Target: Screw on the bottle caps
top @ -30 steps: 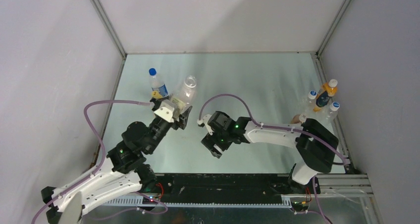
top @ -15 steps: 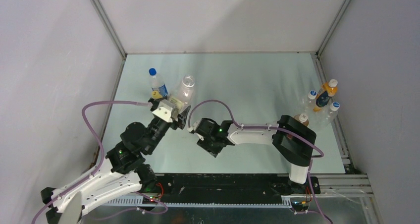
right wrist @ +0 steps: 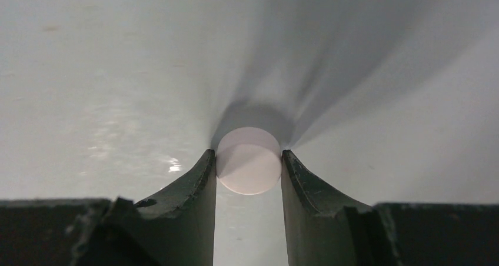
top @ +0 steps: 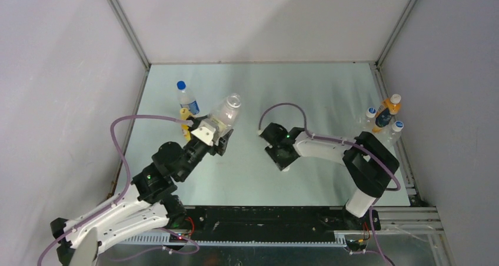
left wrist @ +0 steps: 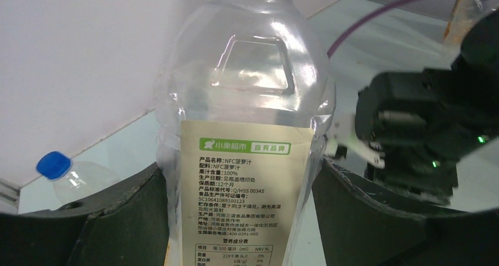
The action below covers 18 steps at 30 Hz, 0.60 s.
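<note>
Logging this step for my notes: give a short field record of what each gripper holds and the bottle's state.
Left gripper: shut on wide clear plastic bottle, cream label, tilted
Bottle mouth: open, uncapped
Right gripper: shut on small round white plastic cap
Cap and bottle: apart
Nearby: small blue-capped water bottle, upright

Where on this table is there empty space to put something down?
Widest: the table strip along the back wall. Also bare between the left gripper, holding the clear bottle, and the right gripper, pinching the white cap. Crowded: the bottle cluster at the right edge and the blue-capped water bottle far left.
</note>
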### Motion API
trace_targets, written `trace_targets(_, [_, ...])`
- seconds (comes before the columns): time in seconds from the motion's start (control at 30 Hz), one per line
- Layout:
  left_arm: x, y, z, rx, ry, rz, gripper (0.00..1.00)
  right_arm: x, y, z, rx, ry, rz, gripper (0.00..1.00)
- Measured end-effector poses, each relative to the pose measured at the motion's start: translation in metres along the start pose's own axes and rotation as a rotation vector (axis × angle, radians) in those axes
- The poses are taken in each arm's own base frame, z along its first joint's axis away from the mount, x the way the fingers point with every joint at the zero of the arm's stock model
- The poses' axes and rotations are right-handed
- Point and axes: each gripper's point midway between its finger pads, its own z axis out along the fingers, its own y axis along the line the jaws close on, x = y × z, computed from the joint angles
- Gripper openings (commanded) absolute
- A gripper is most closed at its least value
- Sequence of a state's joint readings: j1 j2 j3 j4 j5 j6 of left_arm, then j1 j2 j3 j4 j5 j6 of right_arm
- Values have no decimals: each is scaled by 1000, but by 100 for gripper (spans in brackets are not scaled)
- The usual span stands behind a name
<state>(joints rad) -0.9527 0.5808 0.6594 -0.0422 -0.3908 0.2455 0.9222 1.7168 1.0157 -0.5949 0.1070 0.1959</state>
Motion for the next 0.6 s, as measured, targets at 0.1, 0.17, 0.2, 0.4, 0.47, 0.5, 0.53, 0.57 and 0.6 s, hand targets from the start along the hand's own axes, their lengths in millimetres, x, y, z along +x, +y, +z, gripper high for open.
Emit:
trace_targets(0.1, [3,-10,5,42,3,13,2,7,-31,-1,52,17,105,30])
trace_targets(0.17, [5,-16,8,70,4,28,1,13,-44,-1,74,27,164,42])
trace_targets(0.2, [7,-20,9,89,6,37,1,15,-48,-2,78,29,188,48])
trace_targets(0.4, [20,-40,16,188,30,96,1,19,-51,-11,60,19,269,66])
trace_targets(0.47, [22,-47,16,223,31,110,1,16,-51,-16,45,4,290,66])
trace_targets(0.5, [22,-49,16,235,29,115,1,15,-51,-19,39,-2,297,65])
trace_targets(0.53, [21,-50,16,247,25,122,1,14,-51,-21,32,-10,308,64])
trace_targets(0.57, [21,-52,15,257,21,123,1,12,-52,-23,26,-17,319,63])
trace_targets(0.6, [21,-53,15,266,19,127,1,12,-53,-24,23,-20,327,61])
